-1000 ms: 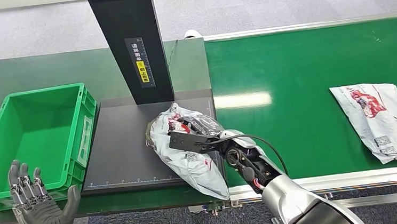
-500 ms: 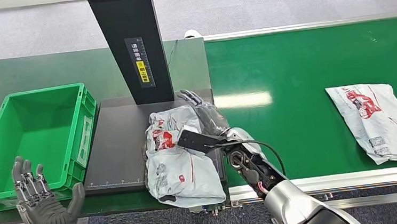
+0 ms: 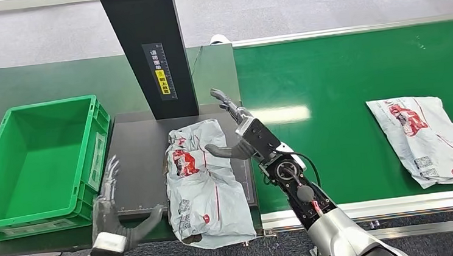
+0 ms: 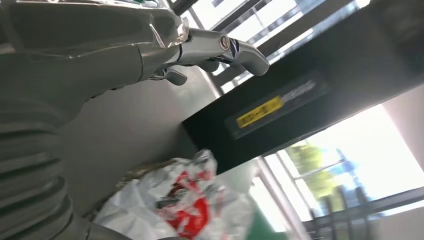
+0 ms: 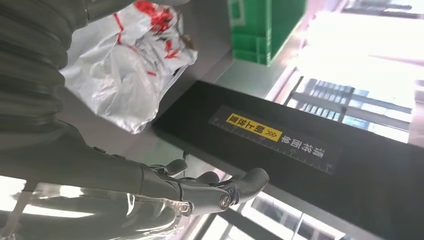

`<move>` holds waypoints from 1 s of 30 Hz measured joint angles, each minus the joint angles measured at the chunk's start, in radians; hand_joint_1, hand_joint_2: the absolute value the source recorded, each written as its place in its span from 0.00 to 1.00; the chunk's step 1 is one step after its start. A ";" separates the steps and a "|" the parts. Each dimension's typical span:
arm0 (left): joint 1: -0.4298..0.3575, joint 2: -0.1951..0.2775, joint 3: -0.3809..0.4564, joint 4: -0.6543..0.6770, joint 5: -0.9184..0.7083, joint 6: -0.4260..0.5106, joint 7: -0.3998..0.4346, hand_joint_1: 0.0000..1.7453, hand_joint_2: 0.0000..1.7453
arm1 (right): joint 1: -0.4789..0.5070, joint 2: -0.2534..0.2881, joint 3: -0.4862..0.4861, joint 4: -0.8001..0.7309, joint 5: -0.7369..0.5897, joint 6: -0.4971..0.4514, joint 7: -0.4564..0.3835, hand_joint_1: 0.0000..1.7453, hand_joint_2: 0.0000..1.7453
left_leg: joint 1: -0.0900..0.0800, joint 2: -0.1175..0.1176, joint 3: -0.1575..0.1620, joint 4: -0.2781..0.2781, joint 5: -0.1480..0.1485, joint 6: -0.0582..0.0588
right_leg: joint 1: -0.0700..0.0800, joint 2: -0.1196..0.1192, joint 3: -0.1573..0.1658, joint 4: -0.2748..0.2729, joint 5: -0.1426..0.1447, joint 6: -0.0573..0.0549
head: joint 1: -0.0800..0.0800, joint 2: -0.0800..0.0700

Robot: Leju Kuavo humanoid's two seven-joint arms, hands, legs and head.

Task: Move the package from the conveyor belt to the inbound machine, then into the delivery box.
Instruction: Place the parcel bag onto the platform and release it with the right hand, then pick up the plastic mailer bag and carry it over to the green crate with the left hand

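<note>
Here you see the package (image 3: 204,182) lying flat on the dark platform of the inbound machine (image 3: 139,171), at its edge nearest the conveyor belt (image 3: 345,112), with its near end overhanging the front of the platform. The first leg of the task, belt to machine, therefore reads as done. Your right hand (image 3: 240,133) hovers just beside the package's far corner with its fingers (image 3: 220,98) spread and nothing in them; whether the thumb touches the wrapper cannot be told. Your left hand (image 3: 113,204) sits low at the machine's front edge, between the delivery box (image 3: 41,210) and the package, its fingers released and apart, holding nothing. What remains is the second leg: the package must go from the platform into the delivery box, which stands just beside the machine on the same surface. A second package (image 3: 429,139) lies on the belt, well apart.
</note>
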 joint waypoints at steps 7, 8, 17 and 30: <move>-0.168 0.011 -0.084 0.206 -0.219 0.054 0.115 0.00 1.00 | 0.000 -0.007 -0.009 -0.004 -0.110 0.029 0.001 0.00 1.00 | 0.000 0.000 0.000 0.000 0.000 0.000 | 0.000 0.000 0.000 0.000 0.000 0.000 | 0.000 0.000; -0.195 0.012 -0.099 0.241 -0.248 0.053 0.137 0.00 1.00 | 0.000 -0.009 -0.009 -0.008 -0.112 0.020 -0.001 0.00 1.00 | 0.000 0.000 0.000 0.000 0.000 0.000 | 0.000 0.000 0.000 0.000 0.000 0.000 | 0.000 0.000; -0.401 0.012 -0.196 0.552 -0.435 0.079 0.274 0.00 1.00 | 0.018 -0.024 -0.009 -0.077 -0.086 -0.045 -0.006 0.00 1.00 | 0.000 0.000 0.000 0.000 0.000 0.000 | 0.000 0.000 -0.001 0.000 0.000 0.000 | 0.000 0.000; -0.524 -0.007 -0.242 0.795 -0.543 0.041 0.326 1.00 1.00 | 0.043 -0.037 -0.017 -0.119 -0.071 -0.075 0.003 0.00 1.00 | 0.000 -0.001 0.003 0.000 0.000 0.000 | 0.000 0.000 0.004 0.000 0.000 0.000 | 0.000 0.000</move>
